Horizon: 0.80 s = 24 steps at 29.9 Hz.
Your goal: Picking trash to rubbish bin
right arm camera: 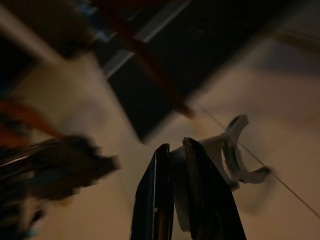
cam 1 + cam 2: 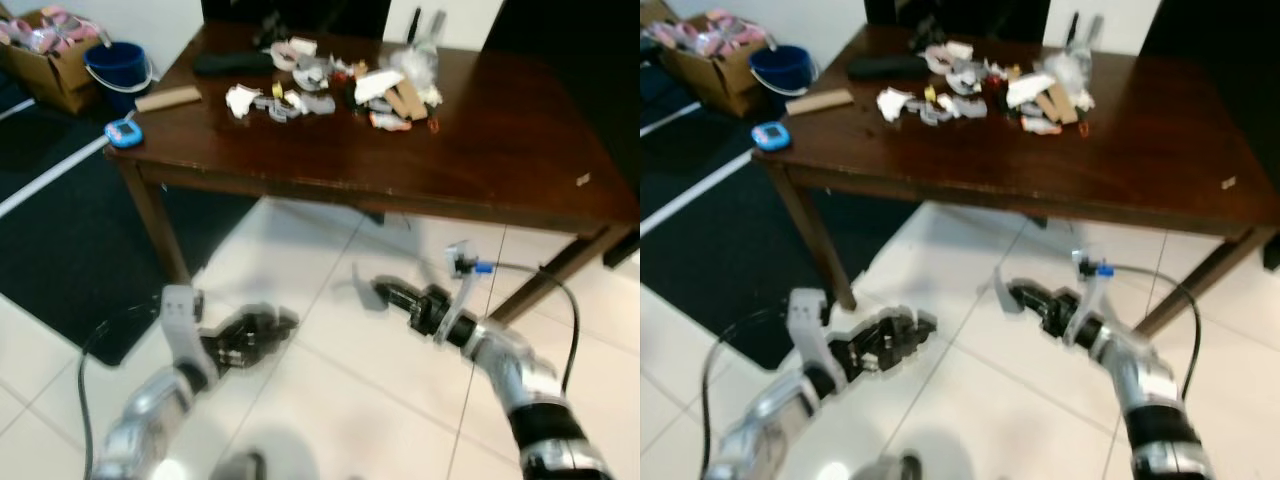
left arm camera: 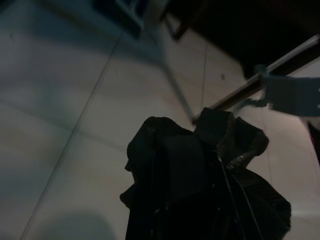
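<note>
Trash (image 2: 330, 88) heaped on table (image 2: 500, 150); right end effector (image 1: 175, 165) pinches white scrap (image 1: 230, 155) (wrist view).

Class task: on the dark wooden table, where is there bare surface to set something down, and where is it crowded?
The dark wooden table is bare along its near edge and its right side. The scattered pile of paper and plastic trash crowds the far middle; a small blue gadget occupies the left corner.

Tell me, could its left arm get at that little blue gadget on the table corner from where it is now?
Probably not yet. The left gripper hangs over the floor tiles, short of the table edge, while the blue gadget lies on top.
</note>
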Tool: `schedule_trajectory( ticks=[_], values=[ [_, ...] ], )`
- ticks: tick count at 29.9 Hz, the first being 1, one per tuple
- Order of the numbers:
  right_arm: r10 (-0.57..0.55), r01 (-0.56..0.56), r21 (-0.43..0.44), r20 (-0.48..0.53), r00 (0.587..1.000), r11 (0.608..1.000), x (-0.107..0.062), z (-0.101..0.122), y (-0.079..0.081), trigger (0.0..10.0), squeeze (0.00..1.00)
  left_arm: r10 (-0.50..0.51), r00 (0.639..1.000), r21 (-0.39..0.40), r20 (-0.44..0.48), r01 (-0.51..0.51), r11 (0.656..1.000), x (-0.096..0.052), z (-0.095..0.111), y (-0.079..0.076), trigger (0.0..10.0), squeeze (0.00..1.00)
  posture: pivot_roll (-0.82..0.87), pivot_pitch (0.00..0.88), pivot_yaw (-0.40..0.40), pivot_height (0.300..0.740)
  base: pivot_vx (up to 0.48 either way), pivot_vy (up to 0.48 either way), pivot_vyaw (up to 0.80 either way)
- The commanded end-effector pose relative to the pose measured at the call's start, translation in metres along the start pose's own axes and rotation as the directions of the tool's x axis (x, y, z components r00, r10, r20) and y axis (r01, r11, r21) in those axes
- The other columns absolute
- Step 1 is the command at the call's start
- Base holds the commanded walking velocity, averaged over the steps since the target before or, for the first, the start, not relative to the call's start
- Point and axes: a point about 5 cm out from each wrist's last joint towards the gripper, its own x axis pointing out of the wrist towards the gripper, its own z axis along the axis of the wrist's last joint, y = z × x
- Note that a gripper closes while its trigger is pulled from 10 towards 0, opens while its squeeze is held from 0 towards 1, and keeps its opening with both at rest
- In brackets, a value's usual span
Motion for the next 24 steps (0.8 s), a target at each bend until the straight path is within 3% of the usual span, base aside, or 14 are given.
schedule_trajectory(
  ticks=[1,4,7,10,13,14,16,18,19,21,22,24],
  values=[
    [-0.134,0.134,0.000,-0.044,0.990,0.991,-0.002,-0.013,-0.012,10.0,0.00,0.090,0.994,-0.031,-0.059,-0.092,0.995,-0.010,-0.022,0.017,10.0,0.00,0.10,0.140,-0.074,0.740,0.000,0.000,-0.59],
    [-0.270,0.275,0.034,-0.095,0.958,0.961,-0.006,-0.033,-0.021,10.0,0.00,0.215,0.967,-0.071,-0.137,-0.226,0.972,-0.025,-0.051,0.037,10.0,0.00,0.10,0.139,-0.077,0.740,0.000,0.000,-0.73],
    [-0.385,0.398,0.076,-0.141,0.912,0.914,-0.013,-0.053,-0.029,10.0,0.00,0.337,0.914,-0.067,-0.226,-0.360,0.931,-0.045,-0.078,0.051,10.0,0.00,0.10,0.139,-0.077,0.740,0.000,0.000,-0.80],
    [-0.423,0.439,0.085,-0.158,0.892,0.894,-0.017,-0.060,-0.031,10.0,0.00,0.371,0.893,-0.072,-0.254,-0.400,0.914,-0.052,-0.087,0.055,10.0,0.00,0.10,0.134,-0.082,0.740,0.000,0.000,-0.80],
    [-0.530,0.559,0.108,-0.210,0.821,0.822,-0.029,-0.079,-0.037,10.0,0.00,0.434,0.820,-0.079,-0.372,-0.494,0.866,-0.080,-0.118,0.061,10.0,0.00,0.10,0.128,-0.083,0.740,0.000,0.000,-0.80],
    [-0.530,0.559,0.108,-0.210,0.821,0.822,-0.029,-0.079,-0.037,10.0,0.00,0.434,0.820,-0.079,-0.372,-0.494,0.866,-0.080,-0.118,0.061,10.0,0.00,0.10,0.128,-0.083,0.740,0.000,0.000,-0.80],
    [-0.570,0.605,0.109,-0.240,0.786,0.788,-0.036,-0.090,-0.039,10.0,0.00,0.478,0.761,-0.070,-0.439,-0.559,0.826,-0.099,-0.134,0.063,10.0,0.00,0.10,0.125,-0.081,0.740,0.000,0.000,-0.80],
    [-0.570,0.605,0.109,-0.240,0.786,0.788,-0.036,-0.090,-0.039,10.0,0.00,0.478,0.761,-0.070,-0.439,-0.559,0.826,-0.099,-0.134,0.063,10.0,0.00,0.10,0.125,-0.081,0.740,0.000,0.000,-0.80],
    [-0.608,0.651,0.110,-0.271,0.746,0.751,-0.042,-0.102,-0.039,10.0,0.00,0.520,0.690,-0.056,-0.503,-0.626,0.778,-0.120,-0.150,0.064,10.0,0.00,0.10,0.121,-0.076,0.740,0.000,0.000,-0.80],
    [-0.608,0.651,0.110,-0.271,0.746,0.751,-0.042,-0.102,-0.039,10.0,0.00,0.520,0.690,-0.056,-0.503,-0.626,0.778,-0.120,-0.150,0.064,10.0,0.00,0.10,0.121,-0.076,0.740,0.000,0.000,-0.80],
    [-0.626,0.676,0.109,-0.291,0.723,0.729,-0.046,-0.109,-0.038,10.0,0.00,0.536,0.656,-0.039,-0.531,-0.651,0.758,-0.129,-0.157,0.063,10.0,0.00,0.10,0.119,-0.075,0.740,0.000,0.000,-0.80],
    [-0.626,0.676,0.109,-0.291,0.723,0.729,-0.046,-0.109,-0.038,10.0,0.00,0.536,0.656,-0.039,-0.531,-0.651,0.758,-0.129,-0.157,0.063,10.0,0.00,0.10,0.119,-0.075,0.740,0.000,0.000,-0.80]
  ],
)
